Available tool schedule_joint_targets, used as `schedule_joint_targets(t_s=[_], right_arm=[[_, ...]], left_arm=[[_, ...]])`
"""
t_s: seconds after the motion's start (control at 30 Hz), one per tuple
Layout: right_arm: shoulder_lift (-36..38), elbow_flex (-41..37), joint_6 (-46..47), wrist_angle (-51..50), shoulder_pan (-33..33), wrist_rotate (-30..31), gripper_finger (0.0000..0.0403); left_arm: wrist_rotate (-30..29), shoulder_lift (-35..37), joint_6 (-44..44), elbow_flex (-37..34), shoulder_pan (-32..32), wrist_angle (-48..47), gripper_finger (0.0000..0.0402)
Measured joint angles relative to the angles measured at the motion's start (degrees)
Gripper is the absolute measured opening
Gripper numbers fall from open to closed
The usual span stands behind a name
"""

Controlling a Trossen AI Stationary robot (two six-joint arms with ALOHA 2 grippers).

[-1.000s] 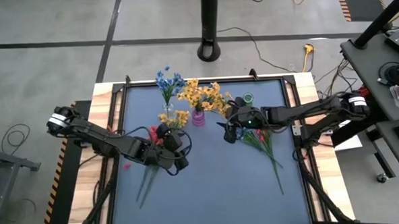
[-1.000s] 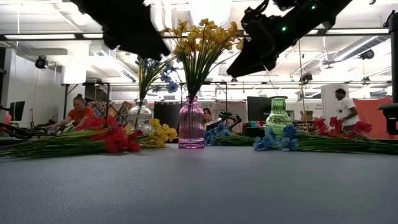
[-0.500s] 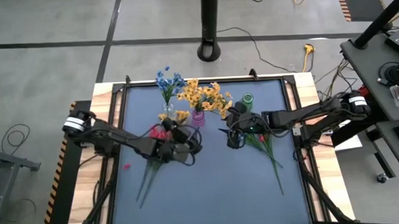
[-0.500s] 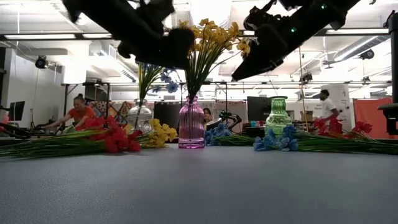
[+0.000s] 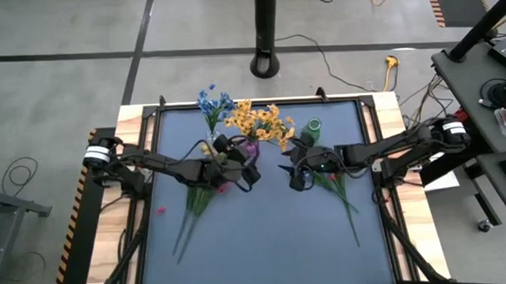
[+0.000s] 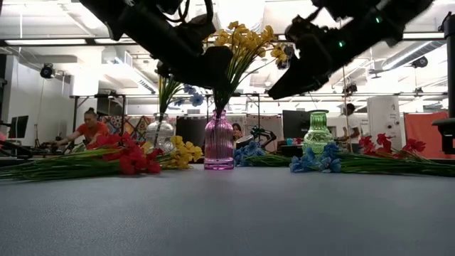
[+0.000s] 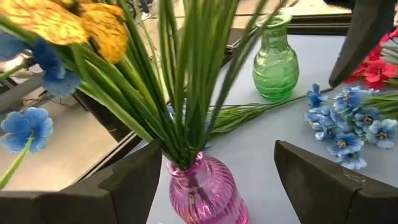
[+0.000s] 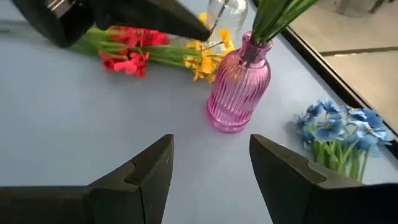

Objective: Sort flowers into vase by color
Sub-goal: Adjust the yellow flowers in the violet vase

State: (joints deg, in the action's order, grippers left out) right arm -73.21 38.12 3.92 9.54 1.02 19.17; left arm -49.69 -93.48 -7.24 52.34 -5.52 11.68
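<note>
On the left side of the desk (image 5: 266,244) I see a bundle of red flowers (image 5: 202,189) lying flat, stems trailing toward the near edge, with a small clump of yellow flowers (image 6: 183,152) just beside them. My left gripper (image 5: 249,170) hangs above the desk right next to the pink vase (image 6: 218,141); through its wrist camera the two fingers (image 7: 134,186) stand spread on either side of the vase's neck, released and holding nothing.

Behind that, a clear vase (image 6: 161,132) carries the blue flowers (image 5: 212,103), and the pink vase holds a full bunch of yellow-orange flowers (image 5: 258,122), their green stems packed into its mouth.

Further right stands the green vase (image 5: 313,126), which has no stems showing in it. My right gripper (image 5: 295,176) hovers over the middle of the desk, near the pink vase, its fingers (image 8: 134,180) apart and grasping nothing. Beside it more blue flowers (image 8: 339,129) lie loose on the desk, and a second set of red flowers (image 6: 387,144) lies to the right of the green vase, their stems (image 5: 346,205) running off toward the near right corner.
</note>
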Motion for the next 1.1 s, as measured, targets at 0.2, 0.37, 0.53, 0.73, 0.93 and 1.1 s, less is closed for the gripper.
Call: schedule_joint_targets(t_s=[0.2, 0.37, 0.53, 0.73, 0.93, 1.1], right_arm=[[0.0, -8.3, 0.1, 17.5, -2.1, 0.1, 0.0203], [0.0, -9.5, 0.6, 18.2, -3.3, -0.1, 0.0203], [0.0, -9.6, 0.1, 18.5, -3.3, -0.1, 0.0203], [0.0, -9.5, -0.3, 18.5, -3.3, -0.1, 0.0203], [0.0, -9.5, -0.2, 18.5, -3.3, -0.1, 0.0203], [0.0, -9.5, 0.1, 18.5, -3.3, -0.1, 0.0203]], left_arm=[[2.8, 0.0, -0.1, 0.0, 3.0, 0.5, 0.0293], [4.4, 0.0, 0.2, 0.0, 5.0, 2.8, 0.0293], [4.4, -0.1, -1.4, 0.0, 6.2, 2.7, 0.0293], [4.4, -0.1, -2.7, 0.0, 7.2, 2.4, 0.0292], [4.9, -0.4, -1.8, 0.0, 7.3, 2.7, 0.0268], [4.9, -0.4, -1.6, 0.0, 7.5, 2.9, 0.0224]])
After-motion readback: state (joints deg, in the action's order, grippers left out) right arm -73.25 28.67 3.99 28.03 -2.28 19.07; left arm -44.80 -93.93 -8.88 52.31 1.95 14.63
